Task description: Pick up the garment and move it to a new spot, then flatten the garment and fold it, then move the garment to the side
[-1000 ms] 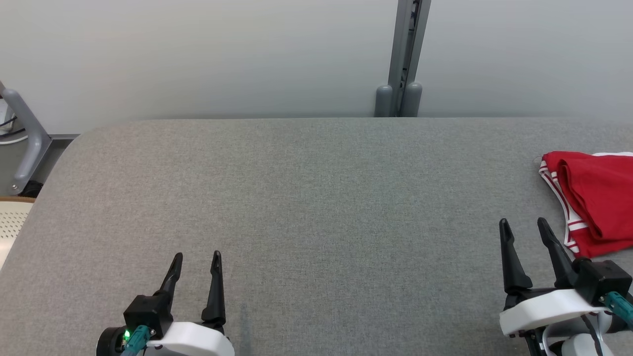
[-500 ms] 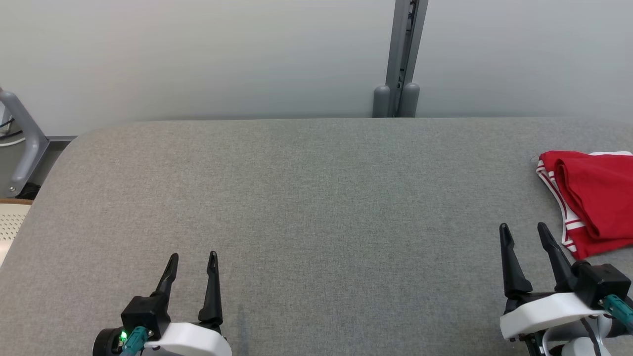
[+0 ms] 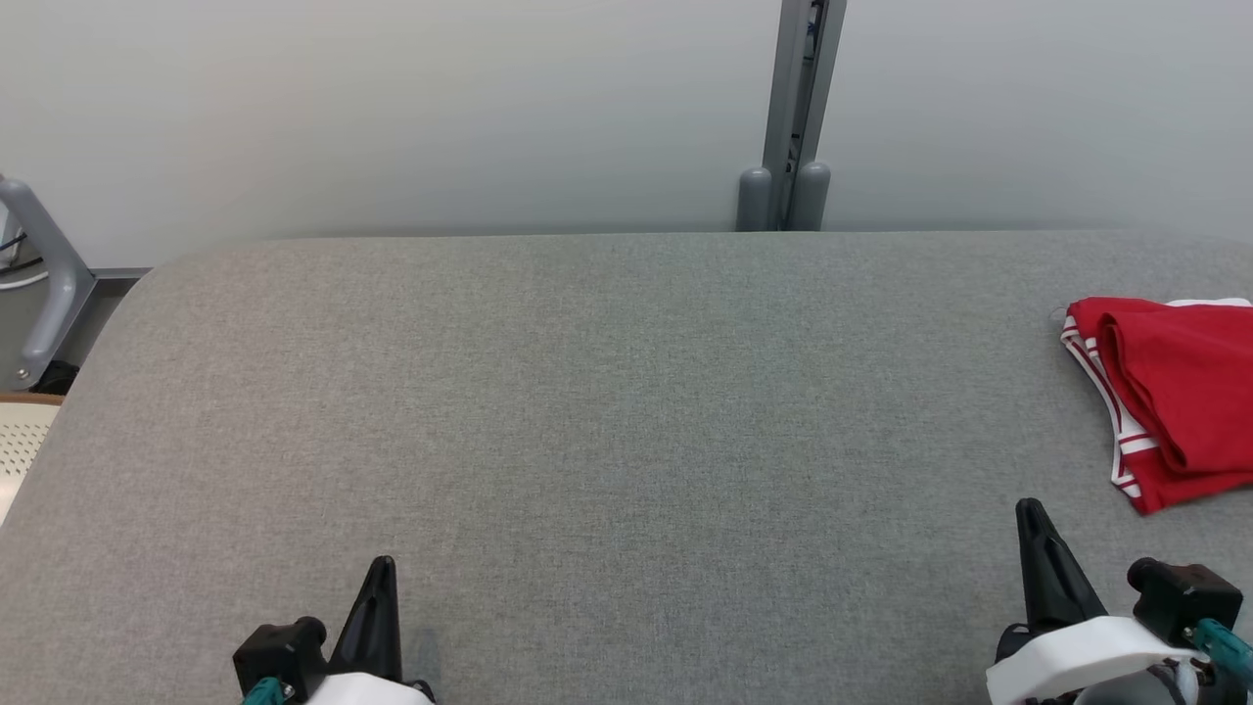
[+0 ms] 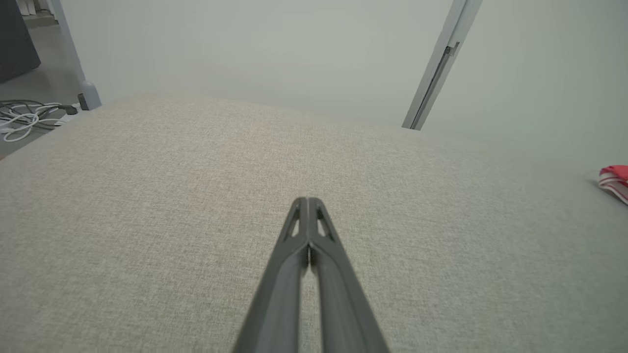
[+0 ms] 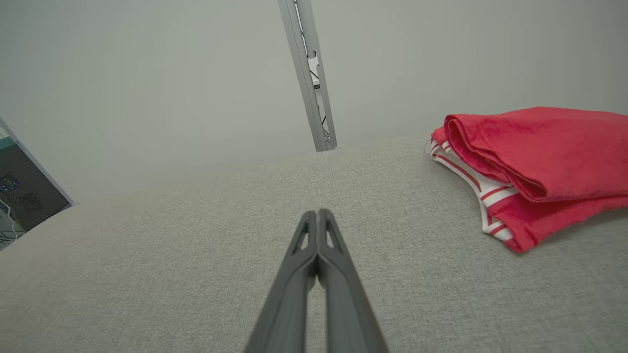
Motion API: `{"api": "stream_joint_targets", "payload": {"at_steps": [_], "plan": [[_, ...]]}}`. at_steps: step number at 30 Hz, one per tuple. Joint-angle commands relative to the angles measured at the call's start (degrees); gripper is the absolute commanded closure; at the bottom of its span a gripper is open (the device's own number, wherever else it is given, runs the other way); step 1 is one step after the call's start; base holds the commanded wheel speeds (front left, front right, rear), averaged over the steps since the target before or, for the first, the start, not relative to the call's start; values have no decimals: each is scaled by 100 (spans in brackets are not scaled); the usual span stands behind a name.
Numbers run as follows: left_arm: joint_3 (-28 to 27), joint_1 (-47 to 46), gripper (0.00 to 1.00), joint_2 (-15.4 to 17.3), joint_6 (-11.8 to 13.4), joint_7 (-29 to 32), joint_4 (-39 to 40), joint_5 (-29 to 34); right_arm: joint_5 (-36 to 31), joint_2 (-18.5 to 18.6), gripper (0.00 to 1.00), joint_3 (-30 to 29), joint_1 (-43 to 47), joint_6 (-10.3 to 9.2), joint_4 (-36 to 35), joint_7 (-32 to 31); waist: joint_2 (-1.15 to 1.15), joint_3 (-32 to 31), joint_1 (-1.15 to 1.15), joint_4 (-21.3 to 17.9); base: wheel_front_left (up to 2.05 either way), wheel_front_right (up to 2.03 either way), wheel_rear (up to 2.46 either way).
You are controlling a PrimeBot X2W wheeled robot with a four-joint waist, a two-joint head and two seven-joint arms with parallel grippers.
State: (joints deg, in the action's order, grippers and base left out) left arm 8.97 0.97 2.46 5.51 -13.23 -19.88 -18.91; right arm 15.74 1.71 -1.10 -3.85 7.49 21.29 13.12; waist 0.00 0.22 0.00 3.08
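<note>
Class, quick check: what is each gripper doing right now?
Left gripper: closed, holding nothing.
Right gripper: closed, holding nothing; the red garment lies apart.

Bright, even, soft-shadowed light; wrist views bend at their edges.

Left pincer (image 3: 380, 570) closed, right pincer (image 3: 1030, 509) closed, both lower in view (drawn back)

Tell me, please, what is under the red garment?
The folded garment lies on the grey table. Beneath its top red fold a white-striped layer peeks out. Whatever else is under or between the folds is covered.
</note>
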Motion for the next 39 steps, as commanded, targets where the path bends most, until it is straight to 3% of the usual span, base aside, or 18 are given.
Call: {"api": "stream_joint_targets", "payload": {"at_steps": [1, 39], "plan": [[-78, -151, 100, 14, -61, 40, 112, -230, 243, 39, 100, -34, -133, 0, -110, -53, 0, 0, 0, -3, 0, 0, 0], [-750, -440, 100, 33, -626, 914, 342, -3439, 3595, 86, 100, -255, -192, 0, -421, -907, 0, -1, 0, -100, 0, 0, 0]]}}
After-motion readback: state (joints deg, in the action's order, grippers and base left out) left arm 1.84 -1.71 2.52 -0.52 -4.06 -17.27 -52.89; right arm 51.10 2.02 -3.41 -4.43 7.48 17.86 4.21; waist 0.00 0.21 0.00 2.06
